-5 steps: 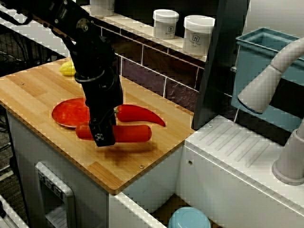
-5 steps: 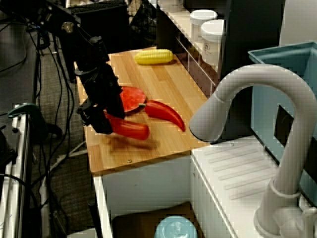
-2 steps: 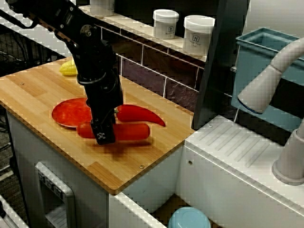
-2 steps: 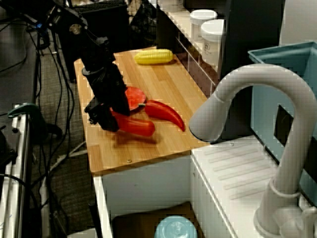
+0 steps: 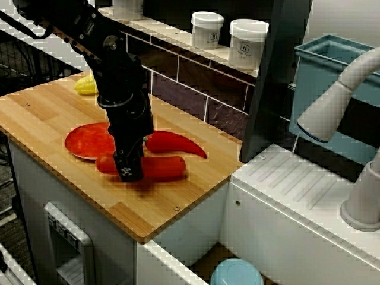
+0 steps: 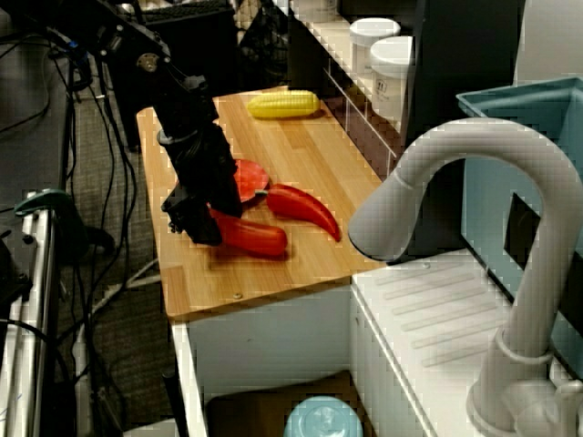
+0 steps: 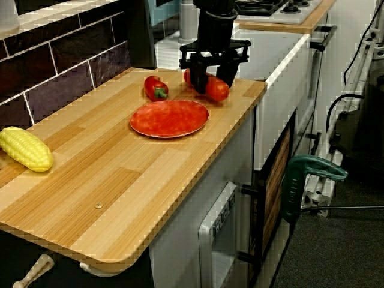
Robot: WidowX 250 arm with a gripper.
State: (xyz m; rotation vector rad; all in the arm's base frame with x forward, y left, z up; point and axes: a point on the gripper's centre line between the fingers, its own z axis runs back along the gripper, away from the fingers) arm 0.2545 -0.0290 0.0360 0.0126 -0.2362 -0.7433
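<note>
My black gripper [image 5: 128, 170] points down over the wooden counter [image 5: 41, 119], shut across the left part of a red sausage [image 5: 161, 167]. The sausage lies level, at or just above the board near its front edge. In the view from the sink side the gripper [image 6: 202, 228] hides the sausage's [image 6: 252, 237] left end. A red plate [image 5: 86, 141] lies just behind and left of the gripper, and a red chili pepper [image 5: 172, 142] lies right behind the sausage. From the counter's far end, the gripper [image 7: 204, 84] straddles the sausage [image 7: 217, 89] beyond the plate [image 7: 169, 117].
A yellow corn cob [image 5: 84, 86] lies at the counter's back corner by the tiled wall. Two white jars [image 5: 247, 43] stand on the shelf above. A grey faucet [image 5: 332, 101], a teal bin [image 5: 323, 77] and a white drainboard [image 5: 297, 184] are to the right.
The gripper has carried the sausage down and slightly back toward the plate. The shadow under the sausage has shrunk. Plate, pepper and corn have stayed put.
</note>
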